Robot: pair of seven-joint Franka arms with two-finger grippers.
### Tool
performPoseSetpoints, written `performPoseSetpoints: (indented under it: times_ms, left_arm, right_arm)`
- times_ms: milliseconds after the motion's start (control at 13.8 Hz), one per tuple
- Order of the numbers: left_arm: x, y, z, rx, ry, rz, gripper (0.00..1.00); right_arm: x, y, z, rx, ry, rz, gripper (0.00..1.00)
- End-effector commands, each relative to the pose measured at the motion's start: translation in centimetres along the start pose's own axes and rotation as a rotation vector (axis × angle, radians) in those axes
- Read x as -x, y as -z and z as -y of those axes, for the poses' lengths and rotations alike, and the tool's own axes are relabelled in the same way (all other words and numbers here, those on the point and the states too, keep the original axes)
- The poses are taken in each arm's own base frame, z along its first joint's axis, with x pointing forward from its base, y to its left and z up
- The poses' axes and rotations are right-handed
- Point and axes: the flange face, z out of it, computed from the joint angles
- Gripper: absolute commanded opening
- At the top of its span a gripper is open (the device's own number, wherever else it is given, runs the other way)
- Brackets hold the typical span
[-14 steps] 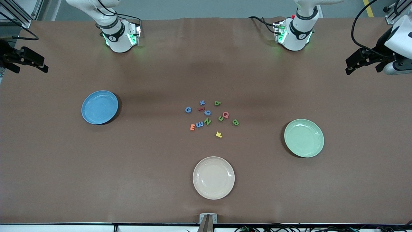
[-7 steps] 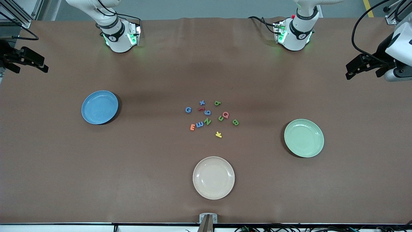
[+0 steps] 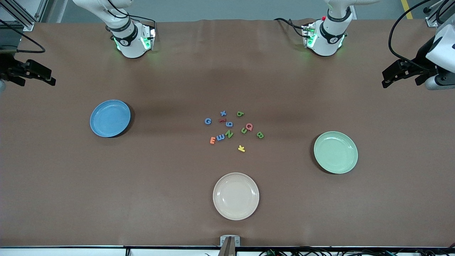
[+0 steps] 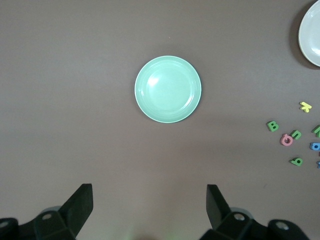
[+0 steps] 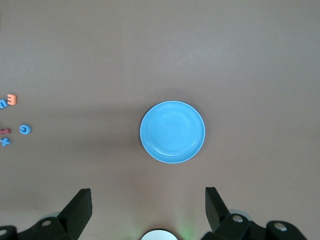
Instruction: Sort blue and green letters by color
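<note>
— As you look across the desk [image 3: 142, 185] from the camera's edge, what lies nearest?
— A cream plate [image 3: 236, 196], bare. Farther in, toward the left arm's end, there is a green plate [image 3: 335, 152], bare too.
— And the blue and green letters [image 3: 229, 134]?
— All loose on the desk in one cluster at the middle, farther from the camera than the cream plate. A yellow letter [image 3: 241, 148] is nearest, then an orange E [image 3: 212, 140] touching the blue M [image 3: 220, 137], with the green N just beside them. The green B [image 3: 260, 134] and green u [image 3: 244, 130] sit toward the left arm's end, a pink letter [image 3: 249, 126] against the u. Farther still are the blue 9 [image 3: 229, 124], a red letter [image 3: 222, 120], the blue G [image 3: 208, 121], the blue X [image 3: 223, 113] and the green b [image 3: 240, 113].
— The blue plate [image 3: 110, 118]?
— Level with the cluster, toward the right arm's end, with nothing in it.
— The arms?
— Both wait. The left gripper [image 3: 384, 80] hangs over its end of the desk, the right gripper [image 3: 51, 79] over the other end; each has its fingers spread wide with nothing between them.
</note>
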Motion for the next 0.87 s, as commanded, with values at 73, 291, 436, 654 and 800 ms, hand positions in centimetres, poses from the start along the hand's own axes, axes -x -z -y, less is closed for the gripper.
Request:
performPoseSetpoints:
  times_ms: [73, 291, 436, 654, 800]
  left_arm:
    - [-0.5, -1.3, -3.0, -0.015, -0.05, 0.031, 1.0]
    - [-1.5, -3.6, -6.0, -0.013, -0.003, 0.049, 1.0]
    - [-2.3, -6.1, -8.8, -0.005, 0.01, 0.048, 1.0]
    - [-3.2, -11.6, -12.4, 0.007, 0.018, 0.047, 1.0]
    - [-3.0, -14.6, -15.9, 0.022, 0.078, 0.035, 1.0]
  right_arm:
    - [-0.1, 0.6, -0.3, -0.01, 0.0, -0.01, 1.0]
    - [0.0, 1.0, -0.5, 0.001, -0.002, -0.02, 1.0]
    - [0.0, 1.4, -0.4, 0.001, -0.001, -0.026, 1.0]
    - [0.2, 1.8, -0.4, 0.006, 0.001, -0.029, 1.0]
    - [0.2, 1.9, -0.4, 0.006, 0.001, -0.031, 1.0]
